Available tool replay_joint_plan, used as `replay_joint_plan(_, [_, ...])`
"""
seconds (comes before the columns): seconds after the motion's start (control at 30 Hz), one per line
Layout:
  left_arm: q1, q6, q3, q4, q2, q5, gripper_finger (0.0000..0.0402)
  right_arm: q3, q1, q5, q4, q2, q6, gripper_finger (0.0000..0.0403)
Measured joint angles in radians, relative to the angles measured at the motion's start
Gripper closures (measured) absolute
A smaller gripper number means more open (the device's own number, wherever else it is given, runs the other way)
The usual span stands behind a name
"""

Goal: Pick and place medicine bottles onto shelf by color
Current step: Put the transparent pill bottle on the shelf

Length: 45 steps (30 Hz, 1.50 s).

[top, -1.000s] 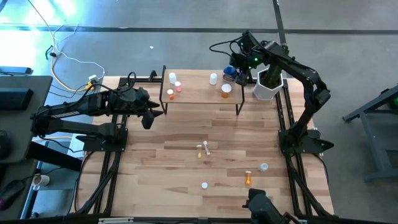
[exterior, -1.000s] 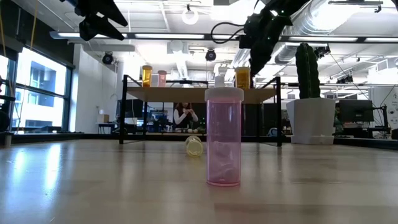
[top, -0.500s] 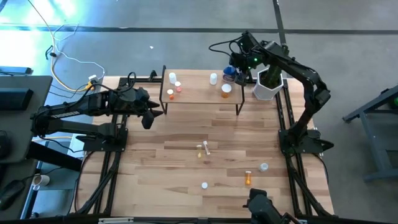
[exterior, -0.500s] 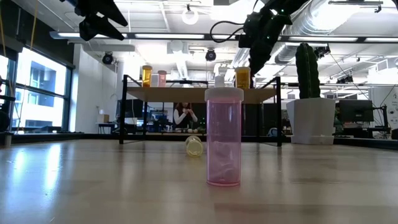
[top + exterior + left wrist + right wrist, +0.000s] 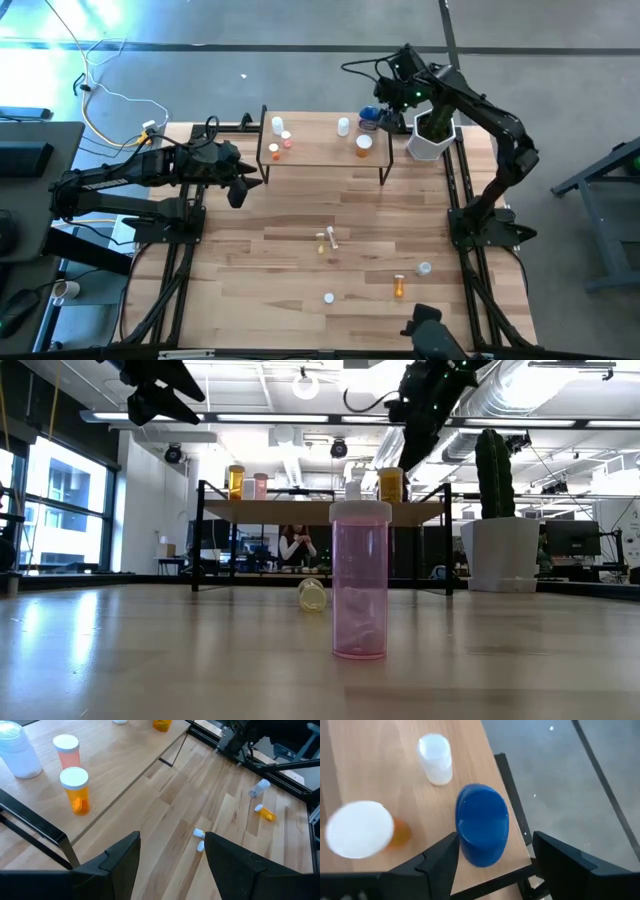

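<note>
right gripper open, empty, above blue jar at shelf corner; left gripper open, empty, beside shelf's opposite end.

Blue jar seemingly on shelf.

Shelf at table far edge: 3 btls left end, white, orange, blue jar right. Table: 5 loose btls, plant pot.
</note>
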Motion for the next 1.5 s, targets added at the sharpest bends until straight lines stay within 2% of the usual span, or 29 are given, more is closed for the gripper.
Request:
replay_joint_plan(0.27, [0.0, 0.05, 0.0, 0.0, 0.0, -0.003, 0.019, 0.0, 0.02, -0.007, -0.012, -0.093, 0.168, 0.0159])
replay_joint_plan(0.47, [0.0, 0.051, 0.0, 0.0, 0.0, -0.003, 0.019, 0.0, 0.076, -0.009, -0.042, -0.176, 0.381, 0.0159])
replay_joint_plan(0.8, [0.0, 0.095, 0.0, 0.0, 0.0, -0.003, 0.019, 0.0, 0.218, -0.004, -0.233, -0.242, 0.668, 0.0159])
replay_joint_plan(1.2, [0.0, 0.093, 0.0, 0.0, 0.0, 0.001, 0.019, 0.0, 0.498, 0.261, -0.358, -0.273, 0.839, 0.0159])
replay_joint_plan(1.5, [0.0, 0.129, 0.0, -0.001, 0.0, 0.003, 0.019, 0.0, 0.704, 0.43, -0.514, -0.274, 1.086, 0.0159])
